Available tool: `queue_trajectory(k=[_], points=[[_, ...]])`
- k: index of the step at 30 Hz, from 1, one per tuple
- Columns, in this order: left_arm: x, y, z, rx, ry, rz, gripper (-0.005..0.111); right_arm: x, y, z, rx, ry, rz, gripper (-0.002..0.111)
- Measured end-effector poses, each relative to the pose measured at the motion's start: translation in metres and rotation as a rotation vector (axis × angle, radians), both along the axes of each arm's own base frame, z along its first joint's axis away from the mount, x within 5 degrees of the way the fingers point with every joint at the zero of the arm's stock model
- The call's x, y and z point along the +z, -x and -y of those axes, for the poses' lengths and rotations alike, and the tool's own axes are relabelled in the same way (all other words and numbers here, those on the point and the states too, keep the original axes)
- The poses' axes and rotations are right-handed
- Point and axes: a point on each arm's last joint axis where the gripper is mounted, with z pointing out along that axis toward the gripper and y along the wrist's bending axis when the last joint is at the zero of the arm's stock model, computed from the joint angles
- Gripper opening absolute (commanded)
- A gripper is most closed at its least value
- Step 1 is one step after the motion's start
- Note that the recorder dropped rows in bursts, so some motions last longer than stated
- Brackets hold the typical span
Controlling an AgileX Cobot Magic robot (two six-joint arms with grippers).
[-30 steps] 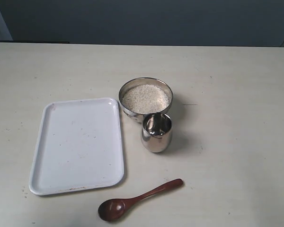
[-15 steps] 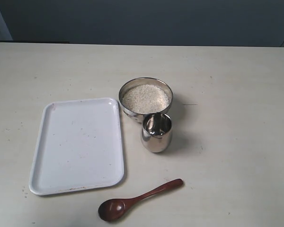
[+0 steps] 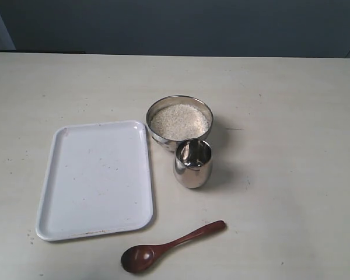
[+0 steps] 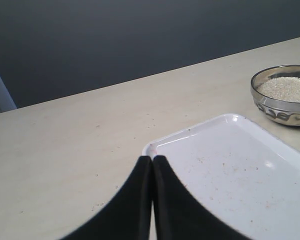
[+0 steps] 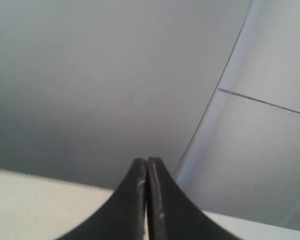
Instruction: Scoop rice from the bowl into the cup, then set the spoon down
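Landmark = bowl (image 3: 180, 97), shiny round steel, mid-table (image 3: 291, 175). Everything is placed off it, left to right in the exterior view.

Left gripper (image 4: 152, 159): black fingers pressed flat together, nothing between them. Its wrist camera looks across the tray toward the bowl, so it sits on the tray side of the bowl, well apart from it.

Tray (image 3: 93, 181): white, rectangular, rounded corners, flat on the table just left of the bowl. Its nearest corner is close to the bowl wall; can't tell whether they touch. Small specks on its surface.

Spoon (image 3: 163, 249): dark reddish-brown wood, flat on the table in front of the bowl, well apart from it, past the cup. Oval end lies toward the bowl's left side, hollow up; handle tip ends about level with the bowl's right rim. No gripper on it.

Rice (image 3: 179, 121): off-white grains in the bowl, filled close to the rim, fairly level.

Cup (image 3: 192, 169): steel tumbler, upright, directly in front of the bowl. Its rim overlaps the bowl's front wall in view; contact unclear. Reflections hide what's inside.

Right gripper (image 5: 147, 161): fingers closed tip to tip, holding nothing. Its camera shows only a grey wall and a pale strip of surface, so its place relative to the bowl can't be told.
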Motion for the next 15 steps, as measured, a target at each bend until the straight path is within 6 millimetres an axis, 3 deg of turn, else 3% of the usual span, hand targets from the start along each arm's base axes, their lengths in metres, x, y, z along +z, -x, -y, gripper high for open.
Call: queue_trajectory(k=[4,8,12,15], points=[[0.0,0.0,0.0,0.0,0.0,0.0,0.001,0.016,-0.042,-0.011,0.143,0.184,-0.208,0.0],[0.0,0.0,0.0,0.0,0.0,0.0,0.001,0.014,-0.082,-0.035,0.337,0.243,-0.386,0.0],[0.0,0.0,0.0,0.0,0.0,0.0,0.001,-0.017,-0.125,-0.075,0.526,0.361,-0.641,0.0],[0.0,0.0,0.0,0.0,0.0,0.0,0.001,-0.044,-0.147,-0.112,0.624,0.52,-0.77,0.0]])
